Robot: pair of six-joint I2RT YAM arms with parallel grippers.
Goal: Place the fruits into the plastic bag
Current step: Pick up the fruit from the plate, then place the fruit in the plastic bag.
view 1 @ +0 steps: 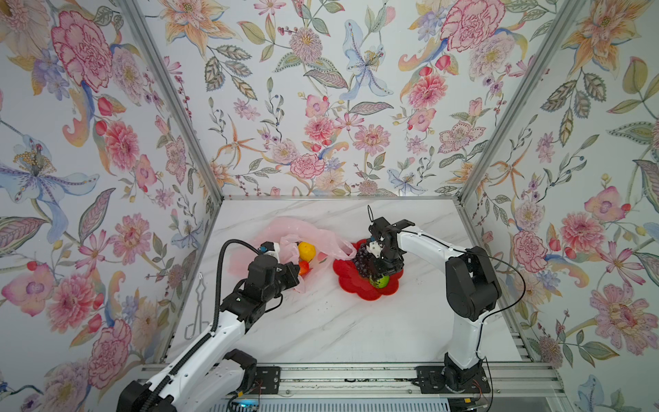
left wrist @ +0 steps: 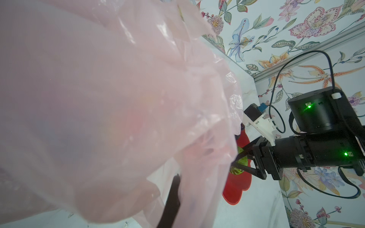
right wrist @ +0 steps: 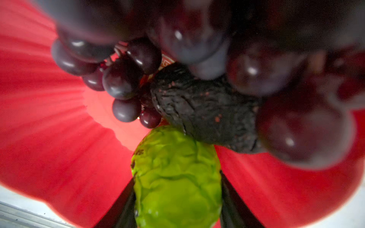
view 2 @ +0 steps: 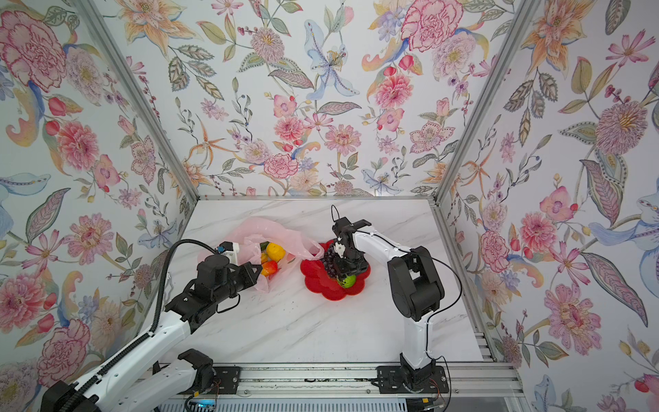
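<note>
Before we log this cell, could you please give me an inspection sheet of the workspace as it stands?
Surface: white marbled table, few dark specks.
Job's things: plastic bag open, with yellow fruit and orange-red fruit inside; grape bunch, green fruit and dark rough fruit on the red plate.
Clutter: metal tongs beside the wall near the left arm.
Tools: left tool shut on the plastic bag; right tool closed around the green fruit.
Cables: black ribbed hose along left arm; thin black cable on right arm.
Surroundings: floral walls, aluminium rail.
</note>
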